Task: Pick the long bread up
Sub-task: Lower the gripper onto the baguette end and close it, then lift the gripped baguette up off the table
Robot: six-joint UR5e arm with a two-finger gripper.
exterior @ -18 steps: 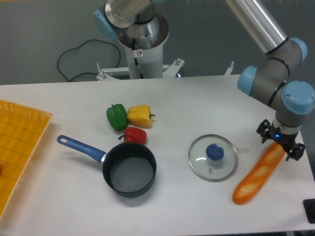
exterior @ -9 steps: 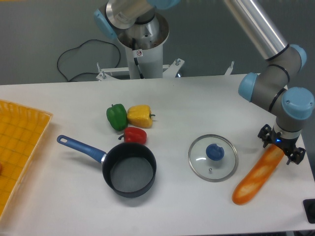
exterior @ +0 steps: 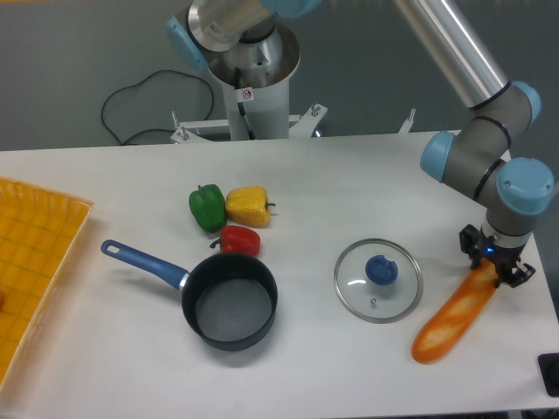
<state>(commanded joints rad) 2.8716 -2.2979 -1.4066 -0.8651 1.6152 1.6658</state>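
Note:
The long bread (exterior: 454,316), an orange-golden toy baguette with paler slashes, lies diagonally on the white table at the right, just right of the glass lid. My gripper (exterior: 495,260) points straight down over the bread's upper right end. Its black fingers (exterior: 470,243) straddle that end and sit close against its sides. The bread's lower end rests on the table.
A glass lid (exterior: 378,279) with a blue knob lies left of the bread. A black saucepan (exterior: 229,301) with a blue handle sits mid-table, with green (exterior: 206,208), yellow (exterior: 248,206) and red (exterior: 238,239) peppers behind it. An orange tray (exterior: 31,262) is at the left edge. The table's right edge is close to the gripper.
The gripper has come down a little onto the bread's upper end and its fingers have drawn closer together around it. The bread has not moved.

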